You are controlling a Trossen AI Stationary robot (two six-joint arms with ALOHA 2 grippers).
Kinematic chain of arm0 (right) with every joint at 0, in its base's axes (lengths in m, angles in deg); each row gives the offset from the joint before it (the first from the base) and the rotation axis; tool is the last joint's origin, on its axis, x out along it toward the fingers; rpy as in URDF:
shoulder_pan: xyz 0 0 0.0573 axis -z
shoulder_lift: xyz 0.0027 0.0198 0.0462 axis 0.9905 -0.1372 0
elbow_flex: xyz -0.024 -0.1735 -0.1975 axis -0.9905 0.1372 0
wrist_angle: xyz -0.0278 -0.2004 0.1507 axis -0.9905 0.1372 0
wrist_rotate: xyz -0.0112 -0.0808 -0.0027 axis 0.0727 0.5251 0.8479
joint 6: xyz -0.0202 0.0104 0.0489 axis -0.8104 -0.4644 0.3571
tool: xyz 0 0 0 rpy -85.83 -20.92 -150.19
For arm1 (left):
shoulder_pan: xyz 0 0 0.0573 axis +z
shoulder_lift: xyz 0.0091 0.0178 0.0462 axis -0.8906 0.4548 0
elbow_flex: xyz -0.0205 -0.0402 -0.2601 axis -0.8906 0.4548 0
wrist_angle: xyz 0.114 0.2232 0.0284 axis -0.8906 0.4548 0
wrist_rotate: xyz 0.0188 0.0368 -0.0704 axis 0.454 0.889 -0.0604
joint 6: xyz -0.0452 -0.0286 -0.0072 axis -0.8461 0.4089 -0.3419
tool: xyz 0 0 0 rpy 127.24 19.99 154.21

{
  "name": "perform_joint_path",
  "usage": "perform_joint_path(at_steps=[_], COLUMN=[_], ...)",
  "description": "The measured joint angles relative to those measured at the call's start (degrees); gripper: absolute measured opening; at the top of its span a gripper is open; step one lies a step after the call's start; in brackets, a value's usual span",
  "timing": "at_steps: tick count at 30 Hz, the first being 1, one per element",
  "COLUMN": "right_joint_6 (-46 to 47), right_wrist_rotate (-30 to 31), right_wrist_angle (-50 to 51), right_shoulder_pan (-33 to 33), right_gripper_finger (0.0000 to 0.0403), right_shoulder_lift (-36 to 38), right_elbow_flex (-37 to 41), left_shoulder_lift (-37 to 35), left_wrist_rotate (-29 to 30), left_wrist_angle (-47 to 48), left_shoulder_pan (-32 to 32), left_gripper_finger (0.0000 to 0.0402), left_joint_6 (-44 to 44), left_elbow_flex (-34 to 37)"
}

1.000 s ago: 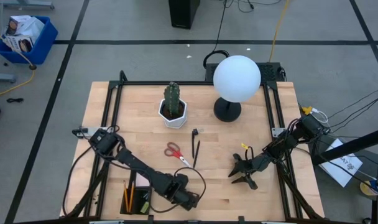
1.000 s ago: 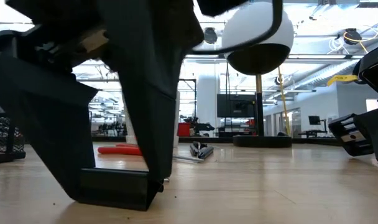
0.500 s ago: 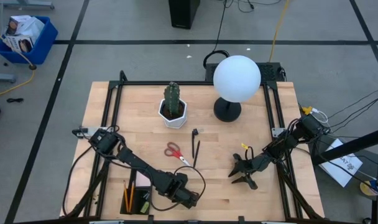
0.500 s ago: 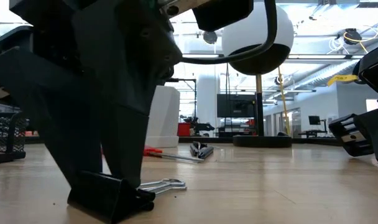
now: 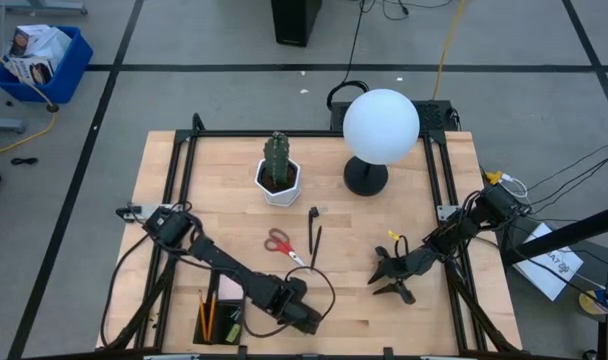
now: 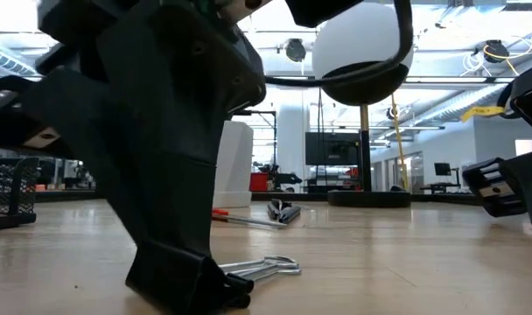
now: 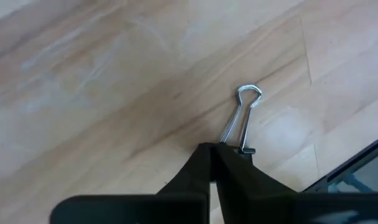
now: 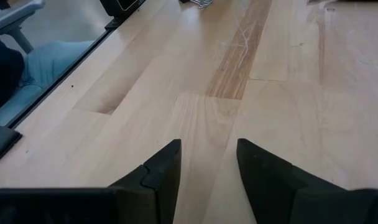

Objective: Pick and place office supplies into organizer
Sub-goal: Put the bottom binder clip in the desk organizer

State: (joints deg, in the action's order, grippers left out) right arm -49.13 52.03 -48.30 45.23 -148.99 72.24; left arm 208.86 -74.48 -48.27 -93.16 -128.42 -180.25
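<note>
Binder clip beside the left jaws, close to the organizer

Binder clip (image 7: 244, 118) is the thing to grip now. It lies on the worktop (image 5: 234, 225) just beside the organizer (image 5: 216, 318), on the side toward the right arm. The left gripper (image 5: 302, 318) stands low over it, and its jaws are pressed together beside the black body of the clip. In the left wrist view the two silver wire handles stick out past the dark fingertips, so the grip should be on the body and not on the wires. I think this is sensible, because the wires are thin and could swing. In the low view the clip seems to rest on the wood with its handles lying flat; it does not look lifted yet.

The organizer sits at the front edge of the worktop, and orange pencils (image 5: 206, 312) already stand in one compartment. The red-handled scissors (image 5: 278, 241) and the dark pens (image 5: 314, 232) lie farther from the organizer, between it and the cactus (image 5: 277, 160). They wait for their turn.

The right gripper (image 5: 389, 279) hangs well apart from the organizer, on the other side of the pens. Its jaws are spread and hold nothing; it appears only to wait.

Next step, in my judgement, is to grip the clip, lift it and carry it the short way over the organizer wall.
</note>
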Motion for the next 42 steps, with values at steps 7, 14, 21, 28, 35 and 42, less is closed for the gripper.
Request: perform_joint_path(at_steps=[7, 14, 21, 28, 35, 42], right_joint_6=[-0.1, -0.1, -0.2, -5.4, -8.1, -9.6], right_wrist_rotate=[0.1, 0.3, 0.3, 0.1, 0.0, 0.4], right_wrist_angle=[-0.5, -0.7, -0.7, -3.1, -5.5, -6.6], right_shoulder_pan=[0.1, 0.1, 0.1, 1.2, 3.0, 4.5], right_gripper_finger=[0.0153, 0.0153, 0.0153, 0.0153, 0.0153, 0.0153], right_shoulder_lift=[0.0, 0.0, 0.0, 0.0, 3.8, 13.0], right_elbow_flex=[0.0, 0.0, 0.0, 0.0, 0.7, 4.2], left_shoulder_lift=[-0.3, -1.7, -6.4, -9.4, -9.7, -9.7], left_wrist_rotate=[-0.7, -1.6, 5.6, 7.7, 12.2, 12.9], left_wrist_angle=[4.0, 7.6, 10.6, -4.2, -12.3, -11.3], left_shoulder_pan=[2.9, 5.8, 5.9, 1.9, 2.0, 1.9], left_gripper_finger=[0.0014, 0.0003, 0.0017, 0.0019, 0.0019, 0.0019], left_joint_6=[8.5, 15.0, 10.7, 14.8, 18.9, 22.3], left_elbow_flex=[0.0, 0.0, 0.7, 0.3, 0.3, 0.2])
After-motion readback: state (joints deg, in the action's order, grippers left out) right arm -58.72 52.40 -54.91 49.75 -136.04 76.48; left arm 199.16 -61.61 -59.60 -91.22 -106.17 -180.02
